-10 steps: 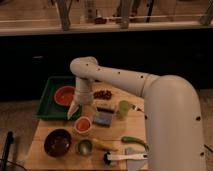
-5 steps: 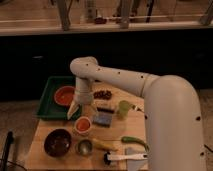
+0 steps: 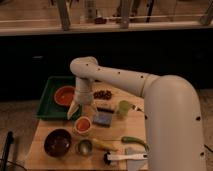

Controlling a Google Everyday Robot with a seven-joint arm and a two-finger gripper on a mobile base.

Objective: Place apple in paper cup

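Note:
A white paper cup (image 3: 82, 125) stands on the wooden table (image 3: 42, 134), just right of the green tray's front corner. A round orange-red thing fills its mouth; it looks like the apple (image 3: 82, 123), though I cannot be sure. My gripper (image 3: 73, 111) hangs from the white arm (image 3: 120, 80), pointing down and left. It is over the tray's front right edge, just above and left of the cup. Nothing shows in the gripper.
A green tray (image 3: 46, 102) holds an orange bowl (image 3: 65, 95). On the table are a dark bowl (image 3: 57, 142), a small metal cup (image 3: 84, 147), a blue block (image 3: 104, 119), a green cup (image 3: 123, 108), dark snacks (image 3: 103, 94), a green pepper (image 3: 134, 142) and a white brush (image 3: 125, 157).

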